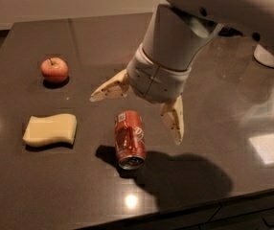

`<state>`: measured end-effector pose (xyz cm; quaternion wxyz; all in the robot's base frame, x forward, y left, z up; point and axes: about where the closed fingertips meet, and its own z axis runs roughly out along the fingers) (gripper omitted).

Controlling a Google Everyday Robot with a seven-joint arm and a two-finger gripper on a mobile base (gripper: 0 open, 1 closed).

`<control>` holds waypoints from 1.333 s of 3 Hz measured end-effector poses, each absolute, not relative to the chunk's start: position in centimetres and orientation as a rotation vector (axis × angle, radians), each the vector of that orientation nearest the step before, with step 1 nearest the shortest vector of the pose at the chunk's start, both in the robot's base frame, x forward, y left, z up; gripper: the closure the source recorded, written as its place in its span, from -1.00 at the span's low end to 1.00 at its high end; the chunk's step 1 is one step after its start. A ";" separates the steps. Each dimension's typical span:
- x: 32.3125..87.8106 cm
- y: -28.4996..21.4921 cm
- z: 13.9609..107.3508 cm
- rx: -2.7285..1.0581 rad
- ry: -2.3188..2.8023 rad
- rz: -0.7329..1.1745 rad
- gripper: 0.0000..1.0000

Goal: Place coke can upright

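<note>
On the table (41, 190), the coke can (130, 140) lies on its side; the gripper (135, 120) hovers above it, spread wide and empty, so grasping and uprighting remain

The coke can (130, 139) lies on its side on the dark countertop (41, 195), top toward six o'clock. The gripper (135, 120) hovers at its twelve o'clock, fingers (109, 89) spread wide; a yellow sponge (50, 130) sits at its nine.
</note>
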<state>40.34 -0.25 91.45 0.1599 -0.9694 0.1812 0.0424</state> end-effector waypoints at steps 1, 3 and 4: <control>39.9 0.1 90.5 -2.828 0.384 0.091 -1.00; 39.7 0.4 88.0 -2.933 0.228 0.025 -1.00; 39.5 0.6 86.8 -2.977 0.192 0.008 -1.00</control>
